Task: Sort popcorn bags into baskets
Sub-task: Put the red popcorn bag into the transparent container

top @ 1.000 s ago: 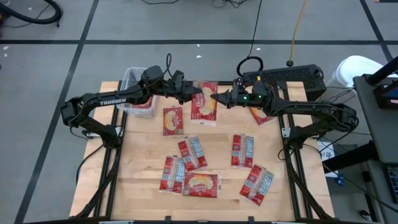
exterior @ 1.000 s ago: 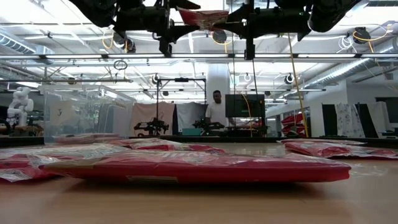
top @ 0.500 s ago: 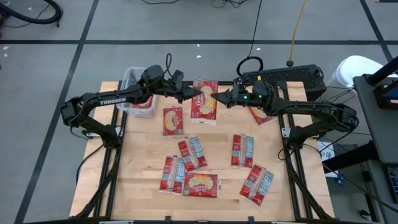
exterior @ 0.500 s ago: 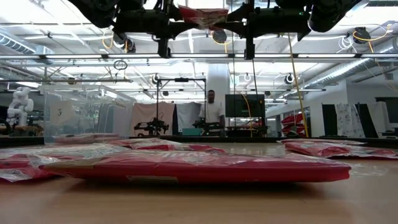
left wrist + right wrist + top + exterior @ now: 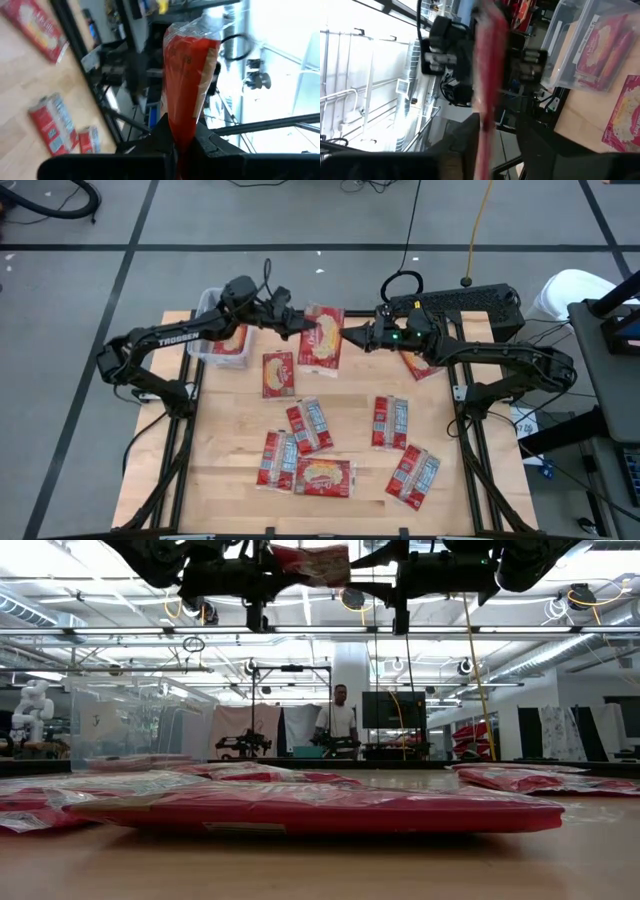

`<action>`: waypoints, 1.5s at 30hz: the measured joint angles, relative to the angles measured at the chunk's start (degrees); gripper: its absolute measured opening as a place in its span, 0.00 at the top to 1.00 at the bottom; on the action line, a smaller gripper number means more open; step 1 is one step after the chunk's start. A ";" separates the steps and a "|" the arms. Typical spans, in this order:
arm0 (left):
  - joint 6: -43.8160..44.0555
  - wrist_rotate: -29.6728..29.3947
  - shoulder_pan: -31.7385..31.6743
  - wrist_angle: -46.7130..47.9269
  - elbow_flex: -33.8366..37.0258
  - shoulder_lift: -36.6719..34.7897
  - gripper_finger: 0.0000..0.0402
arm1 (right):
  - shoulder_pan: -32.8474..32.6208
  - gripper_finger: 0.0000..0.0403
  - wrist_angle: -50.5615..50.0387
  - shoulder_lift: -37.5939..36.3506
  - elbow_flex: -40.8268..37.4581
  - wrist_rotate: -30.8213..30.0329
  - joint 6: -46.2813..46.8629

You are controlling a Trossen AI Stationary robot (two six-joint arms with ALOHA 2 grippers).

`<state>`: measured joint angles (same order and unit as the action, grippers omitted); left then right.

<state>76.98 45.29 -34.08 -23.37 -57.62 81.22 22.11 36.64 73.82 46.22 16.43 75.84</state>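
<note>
A red popcorn bag (image 5: 323, 342) hangs in the air over the table's far middle, between my two grippers. My left gripper (image 5: 303, 330) is shut on its left end. My right gripper (image 5: 347, 337) stands open at the bag's right end; in the right wrist view its fingers flank the edge-on bag (image 5: 487, 60) with gaps on both sides. The clear basket (image 5: 212, 320) sits at the far left corner with red bags inside. Several more popcorn bags lie flat on the wood, such as one (image 5: 278, 373) below the held bag. My left gripper pinches the bag's left end (image 5: 181, 131) between its two fingers, coming in level from the table's left. The bag (image 5: 190, 75) sticks out past the fingers toward the right arm. It is lifted clear of the table and tilted slightly (image 5: 315, 562).
Loose bags lie at the table's middle (image 5: 308, 425), right (image 5: 390, 422) and near side (image 5: 322, 476), (image 5: 413, 476); one (image 5: 420, 366) lies under my right arm. A black box (image 5: 470, 302) sits at the far right. A person (image 5: 343, 720) stands in the room behind.
My left gripper has taken hold of the bag's left end, and my right gripper has let go of the right end. The bag has shifted a little toward the table's left and tipped slightly, staying high above the table.
</note>
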 joint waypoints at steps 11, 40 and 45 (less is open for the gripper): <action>0.22 6.96 -9.64 3.54 -0.07 -4.20 0.95 | 2.99 0.55 -0.28 -0.01 0.02 -1.20 -2.95; -25.70 12.07 -33.07 38.72 -20.52 -5.27 0.95 | 11.71 0.55 -4.97 -0.92 0.00 3.24 -4.56; -37.69 8.60 -36.57 61.63 -26.93 -2.98 0.95 | 11.72 0.55 -5.86 -0.92 0.00 2.89 -4.62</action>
<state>39.29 53.90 -70.65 38.26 -84.55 78.24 33.82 30.79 72.90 46.22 19.31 71.22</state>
